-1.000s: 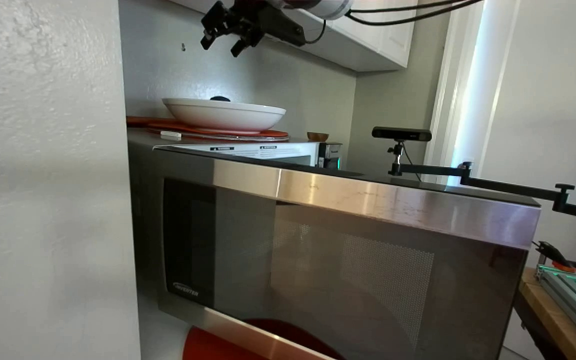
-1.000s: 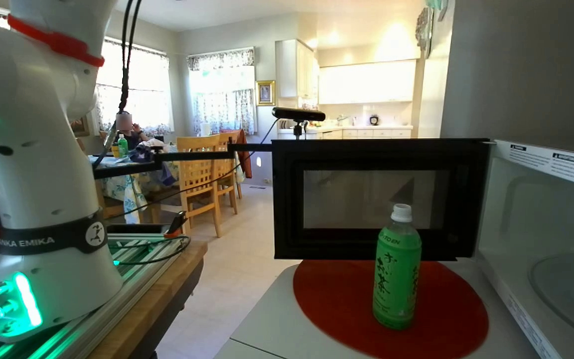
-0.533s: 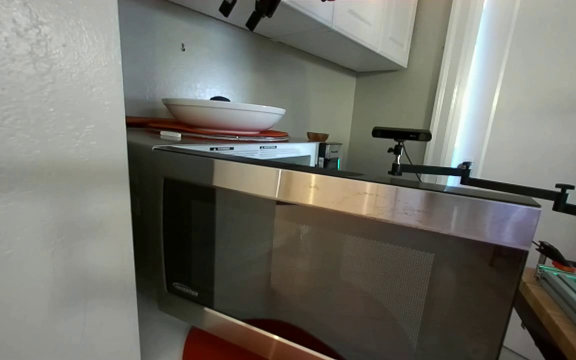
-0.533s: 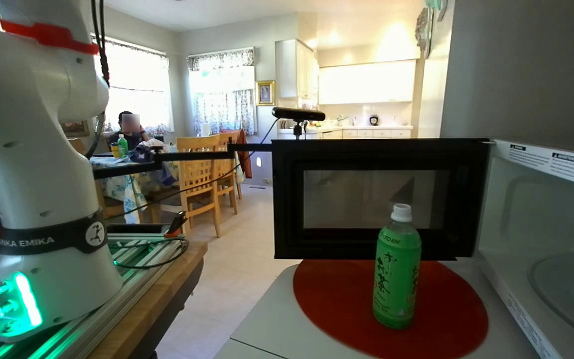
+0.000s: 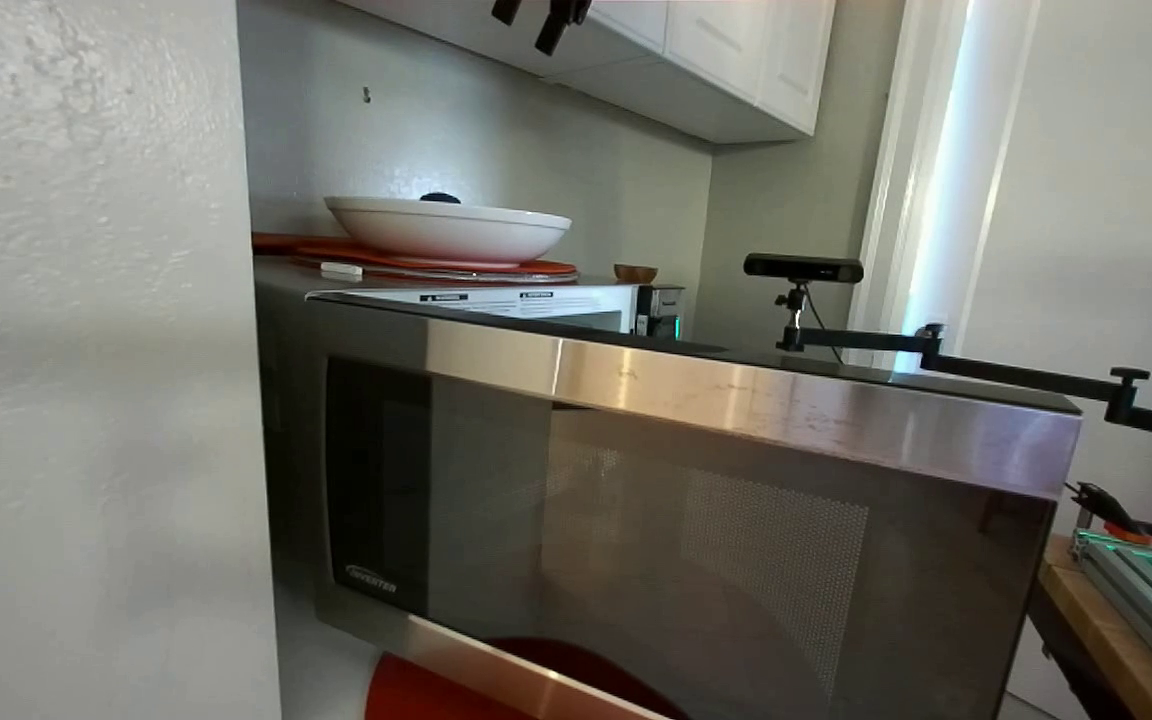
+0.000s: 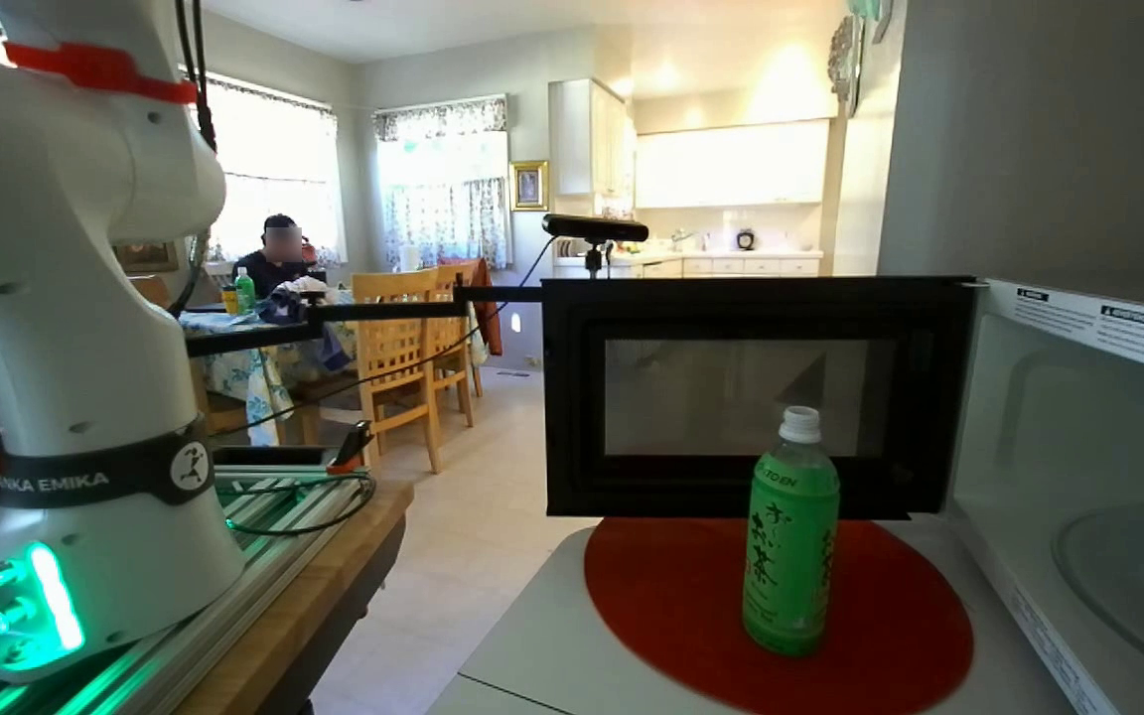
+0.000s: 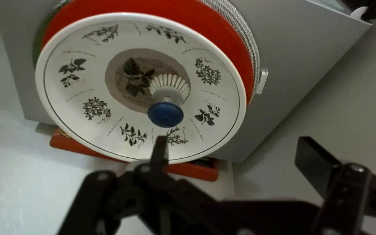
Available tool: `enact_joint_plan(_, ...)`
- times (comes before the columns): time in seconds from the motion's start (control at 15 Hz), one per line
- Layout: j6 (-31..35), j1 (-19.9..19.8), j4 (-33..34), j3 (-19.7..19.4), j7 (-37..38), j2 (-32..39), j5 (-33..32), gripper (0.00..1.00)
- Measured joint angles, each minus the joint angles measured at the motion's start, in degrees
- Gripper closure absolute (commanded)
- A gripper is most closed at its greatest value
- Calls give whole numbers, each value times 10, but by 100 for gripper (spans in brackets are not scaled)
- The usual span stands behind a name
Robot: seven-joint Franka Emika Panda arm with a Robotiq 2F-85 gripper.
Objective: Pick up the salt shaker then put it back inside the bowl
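The wide white bowl [image 5: 446, 230] sits on a red round mat on top of the microwave. The wrist view shows herb drawings inside the bowl [image 7: 57, 107]. The thing standing in it, taken as the salt shaker [image 7: 165, 114], looks like a small brush with white bristles, a clear neck and a round blue knob. Only its dark top [image 5: 440, 197] shows above the rim in an exterior view. My gripper [image 5: 527, 30] is high above the bowl, cut by the top edge. In the wrist view, the gripper [image 7: 232, 145] has its fingers wide apart with nothing between them.
White upper cabinets [image 5: 726, 60] hang near the gripper. The microwave door [image 5: 696, 520] stands open. A red-orange tray [image 7: 194, 171] lies behind the bowl. A small brown bowl [image 5: 636, 273] and a camera on a stand [image 5: 802, 268] are nearby. A green bottle [image 6: 790, 556] stands below.
My gripper has risen and then moved right in an exterior view, so only its fingertips show there. The arm has shifted left overall in an exterior view. The bowl has stayed still.
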Motion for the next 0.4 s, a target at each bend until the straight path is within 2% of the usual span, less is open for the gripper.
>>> enact_joint_plan(0.4, 0, -2, 1, 2, 0, 1, 0, 0)
